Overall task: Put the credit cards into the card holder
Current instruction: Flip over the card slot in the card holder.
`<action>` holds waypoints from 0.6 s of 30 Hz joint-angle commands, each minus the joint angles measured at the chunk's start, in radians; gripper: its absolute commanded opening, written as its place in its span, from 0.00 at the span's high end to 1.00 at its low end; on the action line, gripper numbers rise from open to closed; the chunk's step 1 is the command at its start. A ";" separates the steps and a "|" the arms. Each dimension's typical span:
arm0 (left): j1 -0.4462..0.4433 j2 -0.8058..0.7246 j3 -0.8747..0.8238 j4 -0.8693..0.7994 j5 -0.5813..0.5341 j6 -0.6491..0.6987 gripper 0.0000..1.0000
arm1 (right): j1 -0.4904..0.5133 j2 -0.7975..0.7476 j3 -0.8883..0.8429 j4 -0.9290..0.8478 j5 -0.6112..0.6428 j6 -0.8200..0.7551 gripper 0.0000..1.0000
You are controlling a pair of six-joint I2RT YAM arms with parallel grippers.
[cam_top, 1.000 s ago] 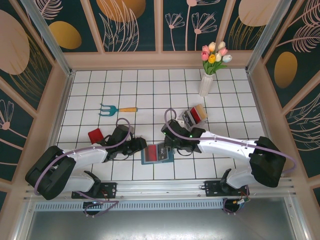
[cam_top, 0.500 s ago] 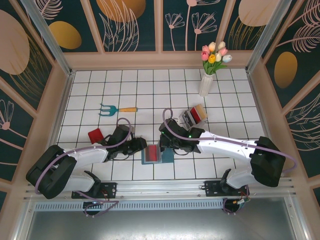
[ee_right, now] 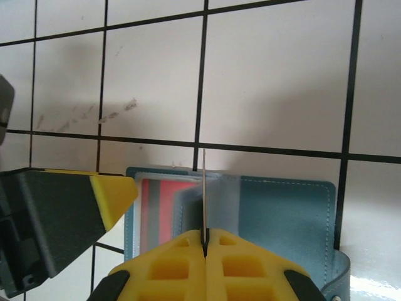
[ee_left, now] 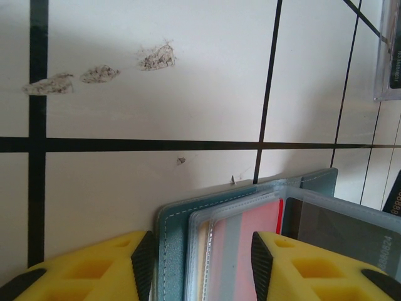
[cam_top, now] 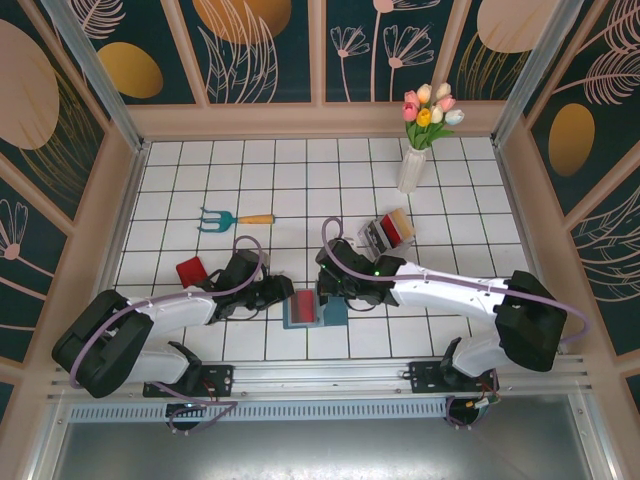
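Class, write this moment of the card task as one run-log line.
right gripper: shut on credit card, edge-on above card holder | left gripper: open, at card holder's edge

White tiled table [cam_top: 200, 180] — on it: teal card holder [cam_top: 338, 311], red card [cam_top: 190, 270], garden fork [cam_top: 235, 217], vase [cam_top: 412, 168], clear rack [cam_top: 385, 232].

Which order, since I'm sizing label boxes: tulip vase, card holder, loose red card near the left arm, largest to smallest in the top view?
1. tulip vase, flowers included
2. card holder
3. red card, clearly the smallest
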 commanded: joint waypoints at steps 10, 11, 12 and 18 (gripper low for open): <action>-0.010 0.003 0.000 -0.009 -0.006 0.012 0.55 | 0.007 0.025 0.028 0.039 -0.056 -0.028 1.00; -0.010 0.002 0.001 -0.008 -0.004 0.013 0.56 | 0.008 0.029 0.028 0.040 -0.058 -0.032 1.00; -0.011 0.002 0.001 -0.010 -0.004 0.014 0.56 | 0.007 0.028 0.022 0.051 -0.063 -0.032 1.00; -0.011 0.000 -0.004 -0.018 -0.010 0.017 0.57 | 0.008 -0.012 0.031 -0.015 0.032 0.002 1.00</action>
